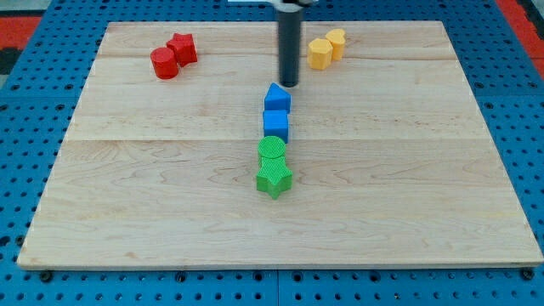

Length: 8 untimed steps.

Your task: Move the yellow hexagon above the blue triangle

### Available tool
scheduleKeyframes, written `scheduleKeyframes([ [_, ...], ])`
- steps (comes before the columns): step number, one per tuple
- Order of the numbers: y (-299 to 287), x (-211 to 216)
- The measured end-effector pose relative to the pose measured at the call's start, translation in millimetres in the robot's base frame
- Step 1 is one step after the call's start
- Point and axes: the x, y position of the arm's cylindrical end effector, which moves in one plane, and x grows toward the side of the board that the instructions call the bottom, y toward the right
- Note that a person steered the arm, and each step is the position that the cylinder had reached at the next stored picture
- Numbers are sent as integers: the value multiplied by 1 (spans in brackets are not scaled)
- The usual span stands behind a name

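Observation:
The yellow hexagon (pixel 320 53) lies near the view's top, right of centre, touching a yellow heart (pixel 337 42) on its upper right. The blue triangle (pixel 276 98) lies at the board's centre, at the top of a column of blocks. My tip (pixel 290 84) rests on the board just above and slightly right of the blue triangle, and to the lower left of the yellow hexagon, apart from it.
Below the blue triangle sit a blue cube (pixel 275 125), a green cylinder (pixel 272 152) and a green star (pixel 274 179) in a line. A red cylinder (pixel 165 64) and a red star-like block (pixel 182 48) lie at the top left. The wooden board (pixel 127 212) rests on a blue pegboard.

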Motion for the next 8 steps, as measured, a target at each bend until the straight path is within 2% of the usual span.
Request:
scheduleKeyframes([
  [1, 45, -26],
  [2, 55, -68],
  [3, 54, -84],
  [4, 38, -89],
  [5, -14, -88],
  [6, -16, -125],
  [7, -37, -118],
  [8, -42, -80],
])
